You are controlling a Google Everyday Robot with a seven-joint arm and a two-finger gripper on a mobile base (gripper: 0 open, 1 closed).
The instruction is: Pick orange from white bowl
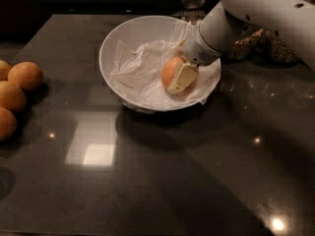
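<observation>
Here, the gripper (179, 78) is sitting inside the white bowl (125, 38), arm entering from 2 o'clock | the orange (170, 71) is lying toward the bowl's 3 o'clock side, touching the gripper at its 10 o'clock, long axis near-upright | grip: cannot tell
</observation>
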